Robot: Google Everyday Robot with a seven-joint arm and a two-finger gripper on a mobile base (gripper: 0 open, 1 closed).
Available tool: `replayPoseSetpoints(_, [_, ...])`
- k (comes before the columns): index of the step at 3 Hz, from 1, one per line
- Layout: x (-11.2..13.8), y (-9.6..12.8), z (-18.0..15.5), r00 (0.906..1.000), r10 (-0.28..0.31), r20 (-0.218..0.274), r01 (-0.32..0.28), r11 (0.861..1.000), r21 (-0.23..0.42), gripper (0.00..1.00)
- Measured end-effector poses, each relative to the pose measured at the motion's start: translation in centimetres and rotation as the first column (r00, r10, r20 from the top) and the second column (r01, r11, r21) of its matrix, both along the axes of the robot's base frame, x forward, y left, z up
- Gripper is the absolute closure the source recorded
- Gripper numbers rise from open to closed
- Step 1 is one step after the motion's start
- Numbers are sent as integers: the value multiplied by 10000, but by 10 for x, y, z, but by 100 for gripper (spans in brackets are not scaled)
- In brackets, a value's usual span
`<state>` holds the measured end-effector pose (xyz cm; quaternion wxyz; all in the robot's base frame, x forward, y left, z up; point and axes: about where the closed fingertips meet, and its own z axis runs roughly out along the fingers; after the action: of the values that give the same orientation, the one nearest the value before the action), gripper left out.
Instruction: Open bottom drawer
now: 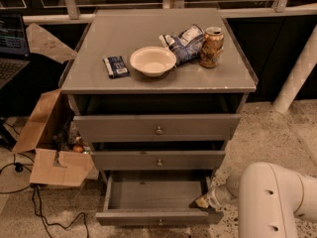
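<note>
Picked up a laptop at the far left edge, cut off by the frame, with a lit screen. Found a cardboard box next, flaps splayed, down on the floor against the left side of the grey cabinet, with dark cables trailing across the floor below. Moved onto the cabinet top: spotted a small dark blue packet lying flat, then a white bowl just beside it on the right, sitting upright. Went on to a crumpled blue-and-white snack bag behind and right of the bowl, pressed up close to a gold can standing upright at the bag's right end. Dropped down the front: noted a dark gap under the top, then the tallest drawer front with a small knob at centre, then the mid-sized drawer front under that, likewise knobbed. Reached the bottom drawer at the foot of the cabinet, standing well out toward the camera, plain grey inside on full show, with a tiny knob centred on the front panel near the lower frame edge. Caught the gripper low down at that drawer's right front corner, right by the side wall; it was shut, but could not make out whether truly touching the wood. Followed it back into the bulky white arm filling the lower right. Finished on a white pole leaning at the far right above speckled floor.
</note>
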<state>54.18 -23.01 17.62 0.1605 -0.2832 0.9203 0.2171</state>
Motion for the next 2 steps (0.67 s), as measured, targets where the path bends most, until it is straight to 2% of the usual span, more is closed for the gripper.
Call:
replayPoseSetpoints(1, [-7,11,-17,9984,331,-456,-329,9994,57,100])
replayPoseSetpoints(2, [-20,13,-29,9950,414,-904,-401,9991,163,100])
